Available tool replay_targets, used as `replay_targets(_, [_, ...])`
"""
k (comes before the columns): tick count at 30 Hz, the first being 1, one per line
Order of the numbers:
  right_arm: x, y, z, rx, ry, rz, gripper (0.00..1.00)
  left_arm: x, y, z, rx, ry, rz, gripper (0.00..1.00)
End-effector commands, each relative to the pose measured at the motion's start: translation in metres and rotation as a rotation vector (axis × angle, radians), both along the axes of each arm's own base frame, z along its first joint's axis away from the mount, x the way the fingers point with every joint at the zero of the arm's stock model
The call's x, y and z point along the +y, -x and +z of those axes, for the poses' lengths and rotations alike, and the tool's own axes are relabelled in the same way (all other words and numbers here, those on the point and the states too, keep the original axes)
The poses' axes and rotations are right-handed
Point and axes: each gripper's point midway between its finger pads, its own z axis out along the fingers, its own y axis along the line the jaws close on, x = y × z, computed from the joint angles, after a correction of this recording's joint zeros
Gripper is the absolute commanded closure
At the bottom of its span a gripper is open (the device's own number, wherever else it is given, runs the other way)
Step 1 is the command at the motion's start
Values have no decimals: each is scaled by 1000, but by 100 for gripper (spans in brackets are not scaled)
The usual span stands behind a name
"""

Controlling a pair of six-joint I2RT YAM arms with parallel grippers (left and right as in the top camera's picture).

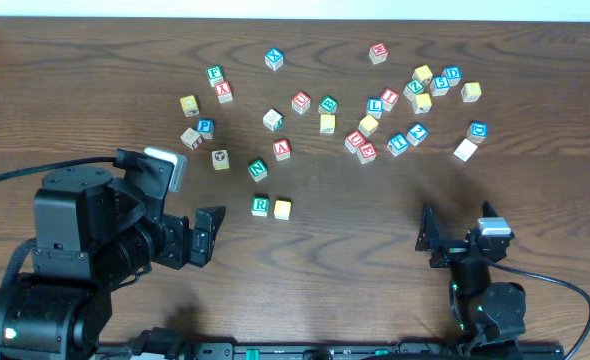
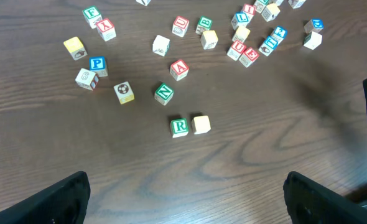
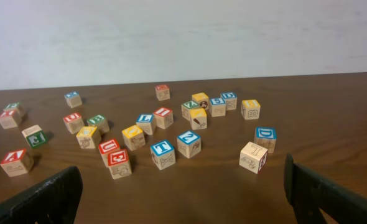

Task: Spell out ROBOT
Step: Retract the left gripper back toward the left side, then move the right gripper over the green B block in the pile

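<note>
- Your left gripper (image 2: 186, 202) stands wide open with nothing between its fingers. It hangs high over bare wood at the near left, and its arm is folded back towards the base.
- Your right gripper (image 3: 183, 199) is just as wide and just as empty. It is parked at the near right, facing the far scatter.
- The green-lettered R wooden cube (image 1: 261, 206) lies just beyond the left gripper. A plain yellow-faced wooden cube (image 1: 282, 209) sits just beside it on the right, so the word is started there.
- The green-lettered B wooden cube (image 1: 327, 104) is further off in the middle of the scatter.
- The blue-lettered T wooden cube (image 3: 162, 154) is at the near edge of the right-hand cluster.
- You cannot tell from here which of the other yellow-faced cubes carries the second O.
- Expect every cube to be light, rigid and flat-sided, with smooth painted faces that may slip in an off-centre pinch.
- Take each cube by two opposite side faces, squarely and low.
- The T has a blue-numbered wooden cube (image 3: 188, 143) close on its right, so pick the freer pair of faces.
</note>
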Motion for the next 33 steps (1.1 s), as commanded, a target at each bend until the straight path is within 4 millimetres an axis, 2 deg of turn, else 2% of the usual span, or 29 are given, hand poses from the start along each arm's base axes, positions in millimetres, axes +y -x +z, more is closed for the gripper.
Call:
replay_targets(1, [-1,0,-2,5,14,-2,1,-1,1,0,2,5,-7,2])
replay_targets(28, [-2,0,-2,5,14,-6,1,-1,1,0,2,5,-7,2])
replay_targets(29, [-2,0,0,-3,14,-7,1,-1,1,0,2,5,-7,2])
replay_targets(31, [-5,-1,17,-68,-13,-29,1,-1,1,0,2,5,-7,2])
replay_targets(33, [0,0,42,-166,-101,4,1,-1,1,0,3,5,-7,2])
